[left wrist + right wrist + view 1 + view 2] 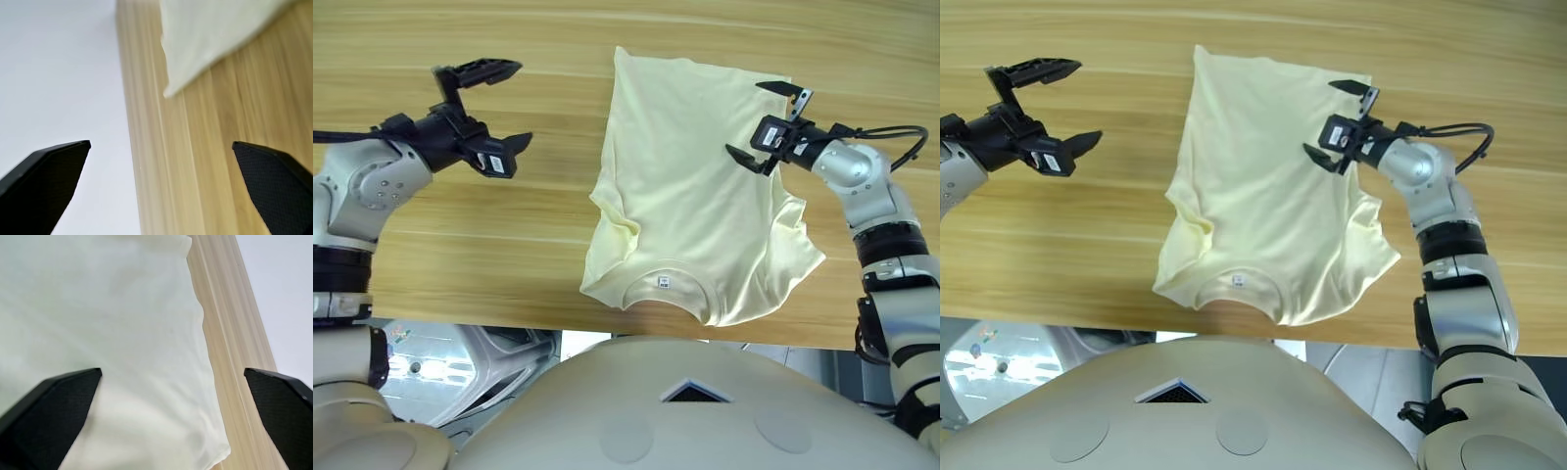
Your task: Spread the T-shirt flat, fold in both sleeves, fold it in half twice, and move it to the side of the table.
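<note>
A pale yellow T-shirt point(690, 186) lies on the wooden table point(460, 245), collar toward the near edge, both sleeves bunched in at its sides. My right gripper point(766, 119) hovers open over the shirt's far right part, with cloth point(122, 333) beneath its fingers point(54, 406). My left gripper point(499, 103) stands open above bare wood, well left of the shirt. In the left wrist view a corner of the shirt point(205, 34) shows beyond the spread fingertips point(274, 171).
Bare wood stretches left of the shirt and along the far side of the table. The table's near edge point(509, 325) runs just below the collar. The far table edge point(128, 122) meets a pale floor.
</note>
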Action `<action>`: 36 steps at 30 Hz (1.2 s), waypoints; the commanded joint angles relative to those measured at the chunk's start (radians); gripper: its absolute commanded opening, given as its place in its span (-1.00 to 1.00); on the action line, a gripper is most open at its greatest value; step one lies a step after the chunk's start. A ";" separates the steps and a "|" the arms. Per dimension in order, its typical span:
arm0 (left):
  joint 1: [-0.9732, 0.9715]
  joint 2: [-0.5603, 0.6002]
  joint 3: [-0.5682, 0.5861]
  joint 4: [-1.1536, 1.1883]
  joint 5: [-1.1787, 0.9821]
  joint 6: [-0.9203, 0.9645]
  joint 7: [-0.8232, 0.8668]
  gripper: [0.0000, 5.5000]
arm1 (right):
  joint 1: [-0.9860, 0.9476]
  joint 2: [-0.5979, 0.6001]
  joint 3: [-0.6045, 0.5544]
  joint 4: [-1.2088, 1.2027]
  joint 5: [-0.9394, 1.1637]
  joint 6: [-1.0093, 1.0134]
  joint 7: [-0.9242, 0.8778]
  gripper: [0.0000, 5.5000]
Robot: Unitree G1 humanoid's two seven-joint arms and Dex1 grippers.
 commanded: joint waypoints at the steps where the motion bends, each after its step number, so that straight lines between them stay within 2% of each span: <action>1: -0.019 -0.043 -0.111 0.108 0.098 -0.042 0.039 0.96 | -0.017 -0.004 0.005 -0.006 0.001 0.000 0.014 0.96; 8: 0.006 -0.090 -0.226 0.126 0.106 -0.086 0.041 0.96 | -0.008 -0.010 0.001 -0.015 0.003 0.002 0.020 0.96; 16: 0.033 -0.106 -0.263 0.042 0.058 -0.083 0.021 0.96 | 0.001 -0.008 -0.001 -0.026 0.007 0.007 0.025 0.96; 26: 0.054 -0.134 -0.255 -0.092 -0.041 -0.079 0.004 0.96 | 0.007 0.002 0.001 -0.031 0.008 0.013 0.023 0.96; 36: 0.023 -0.129 -0.226 -0.065 0.048 -0.064 0.063 0.96 | 0.011 0.003 0.000 -0.027 0.008 0.011 0.021 0.96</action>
